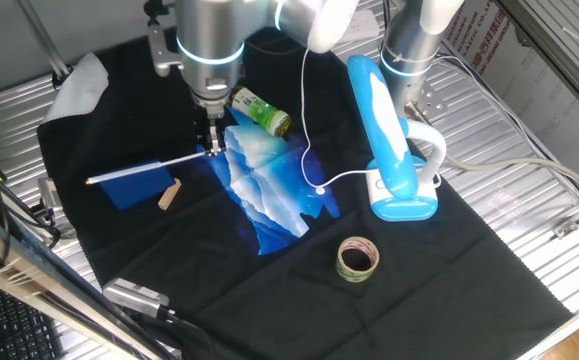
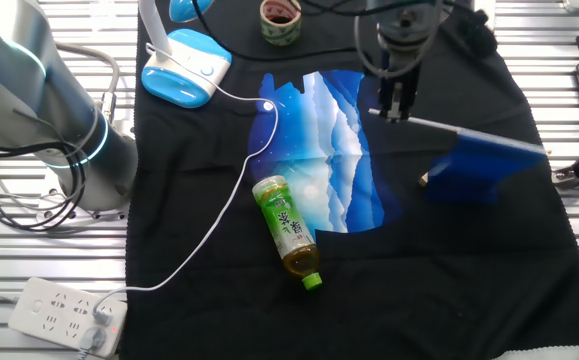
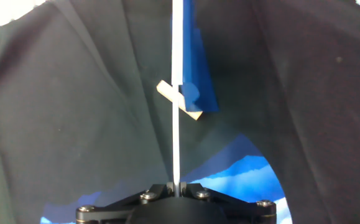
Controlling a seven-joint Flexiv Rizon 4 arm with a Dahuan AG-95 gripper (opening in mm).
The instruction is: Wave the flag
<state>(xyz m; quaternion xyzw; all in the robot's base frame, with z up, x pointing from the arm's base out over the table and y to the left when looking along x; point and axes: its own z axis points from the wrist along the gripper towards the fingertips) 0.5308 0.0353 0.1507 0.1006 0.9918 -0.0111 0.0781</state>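
Observation:
The flag (image 1: 134, 184) is a small dark blue cloth on a thin white stick. My gripper (image 1: 212, 148) is shut on the stick's bare end and holds the flag roughly level, well above the black cloth. In the other fixed view the gripper (image 2: 393, 108) grips the stick's left end, and the blue cloth (image 2: 481, 170) hangs to the right. In the hand view the stick (image 3: 176, 130) runs straight up from between the closed jaws (image 3: 176, 186), with the blue cloth (image 3: 197, 68) to its right.
A tan wooden block (image 1: 170, 194) lies under the flag. A blue-and-white patterned cloth (image 1: 269, 190), a green bottle (image 1: 260, 110), a blue-white lamp (image 1: 389, 140) with a white cable, and a tape roll (image 1: 357, 258) lie on the black cloth.

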